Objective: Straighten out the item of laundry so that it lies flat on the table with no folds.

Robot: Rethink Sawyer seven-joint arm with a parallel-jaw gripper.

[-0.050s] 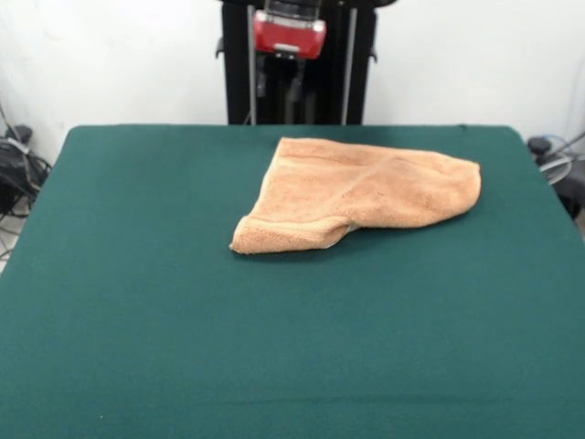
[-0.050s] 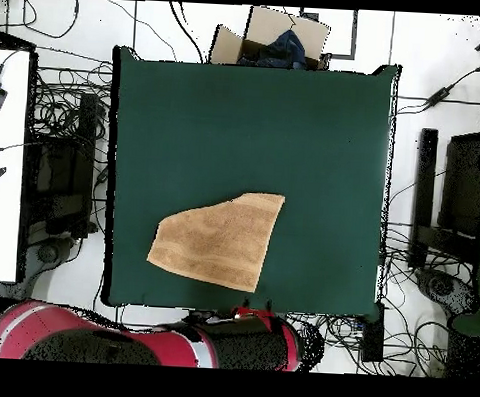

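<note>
Towel (image 1: 361, 194) lies on the table (image 1: 137, 302), toward the robot-side edge and apart from all four edges. Not yet flat: it is doubled over, outline irregular, one corner lapped under at the front. Unfolding remains. Arm (image 1: 289, 33) drawn back off the table; gripper itself visible, open.

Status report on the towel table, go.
Gripper open, arm drawn back off the table. Towel folded over itself, irregular outline, lying toward the robot's side of the table. Nothing resting on the towel.
</note>
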